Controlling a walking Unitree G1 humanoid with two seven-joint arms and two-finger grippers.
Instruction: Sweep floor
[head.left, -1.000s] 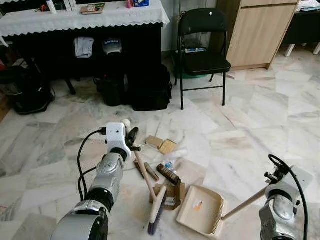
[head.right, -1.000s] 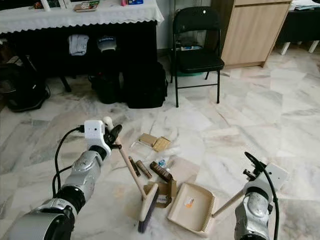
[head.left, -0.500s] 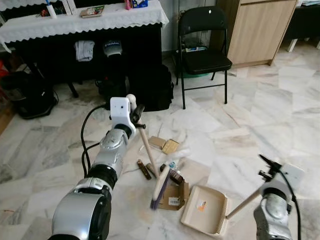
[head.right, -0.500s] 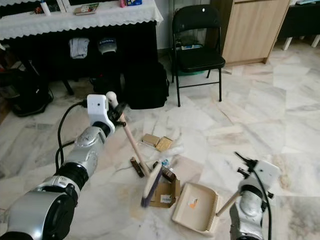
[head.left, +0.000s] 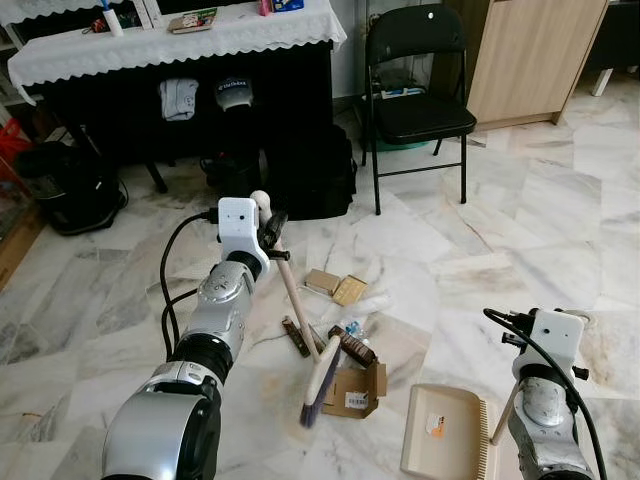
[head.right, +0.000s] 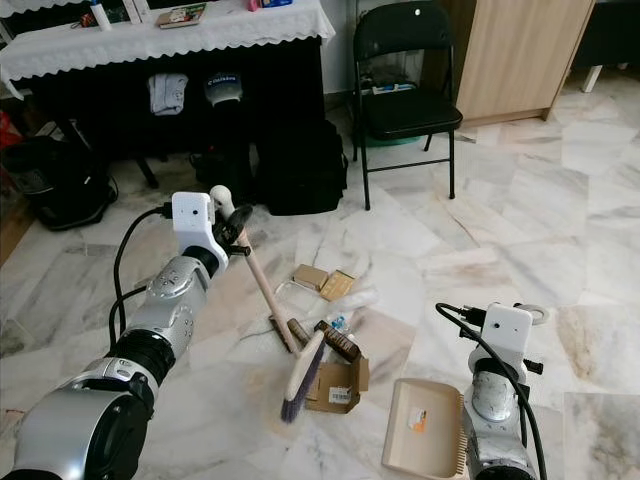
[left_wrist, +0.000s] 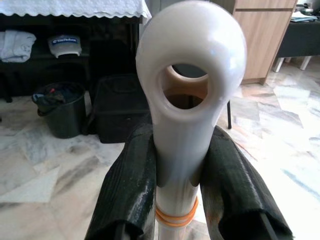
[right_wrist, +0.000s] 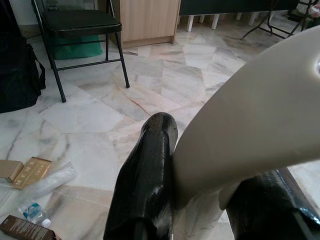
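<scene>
Broom (head.left: 300, 310) stands on the floor amid scraps, our left pincer (left_wrist: 175, 165) clamped at its stiff handle's top, our right pincer (right_wrist: 200, 200) clasping the light dustpan (head.left: 445, 432).

Both arms are brushed silver metal built from rounded, ribbed segments joined by black collars. The left arm (head.left: 205, 345) ends in a white boxy wrist housing (head.left: 238, 222) with small dark screw holes, and a black cable (head.left: 172, 290) loops out toward nine o'clock before rejoining the forearm. The right arm (head.right: 492, 425) carries a matching white housing (head.right: 506, 328), a black cable arching off toward ten o'clock. The fingers (left_wrist: 131, 192) are glossy black, long and rounded.
</scene>
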